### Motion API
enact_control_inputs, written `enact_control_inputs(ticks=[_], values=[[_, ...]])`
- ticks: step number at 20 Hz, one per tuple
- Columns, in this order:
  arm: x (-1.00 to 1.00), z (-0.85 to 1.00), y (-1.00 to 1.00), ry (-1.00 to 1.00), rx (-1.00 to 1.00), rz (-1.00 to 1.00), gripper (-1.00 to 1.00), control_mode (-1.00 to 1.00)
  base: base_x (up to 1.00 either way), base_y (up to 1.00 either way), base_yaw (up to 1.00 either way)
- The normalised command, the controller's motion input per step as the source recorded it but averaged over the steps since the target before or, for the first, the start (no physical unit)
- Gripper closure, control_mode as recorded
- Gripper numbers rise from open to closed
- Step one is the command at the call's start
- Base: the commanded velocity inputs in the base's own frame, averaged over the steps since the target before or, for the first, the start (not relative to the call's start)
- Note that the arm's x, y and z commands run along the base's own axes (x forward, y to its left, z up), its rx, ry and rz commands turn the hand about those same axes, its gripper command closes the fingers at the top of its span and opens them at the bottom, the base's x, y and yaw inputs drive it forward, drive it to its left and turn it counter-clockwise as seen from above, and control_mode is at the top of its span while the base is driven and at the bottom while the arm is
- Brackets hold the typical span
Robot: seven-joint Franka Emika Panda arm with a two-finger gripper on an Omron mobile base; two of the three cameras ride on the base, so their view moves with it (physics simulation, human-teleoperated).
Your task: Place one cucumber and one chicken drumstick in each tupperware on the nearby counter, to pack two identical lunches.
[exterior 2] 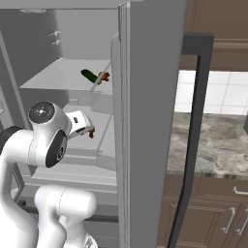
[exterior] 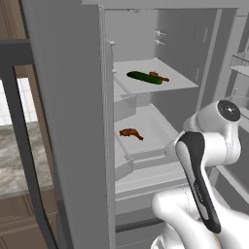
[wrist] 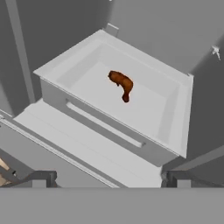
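The hand (wrist: 107, 180), jaws spread wide and empty, hangs before the open fridge, apparently fetching the chicken drumstick (wrist: 121, 84) lying mid-drawer (wrist: 174, 114); next it should descend and close around it.

My left base camera sits behind my arm (exterior: 204, 160) on its left, looking forward and down into the open fridge (exterior: 160, 29); the right base camera does the same from the other side, its sight partly cut by the fridge door (exterior 2: 150, 97). Both share the upper shelf (exterior: 180, 80) and the drawer (exterior: 155, 127) beneath it. My hand camera is much nearer, angled down over that drawer with the chicken drumstick (wrist: 121, 84) in it, my gripper (wrist: 107, 178) tips at its bottom edge
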Motion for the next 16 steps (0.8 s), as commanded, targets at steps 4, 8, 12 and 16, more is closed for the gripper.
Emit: enact_control_inputs(ticks=[4,8,12,16], values=[[-0.03,0.25,0.0,-0.04,0.0,-0.07,-1.0,-1.0,0.0,0.0,0.0],[0.17,0.48,0.0,0.0,0.04,-0.05,-1.0,-1.0,0.0,0.0,0.0],[0.17,0.38,0.0,0.0,0.01,-0.03,-1.0,-1.0,0.0,0.0,0.0],[0.08,0.28,-0.04,-0.05,0.04,-0.02,-1.0,-1.0,0.0,0.0,0.0]])
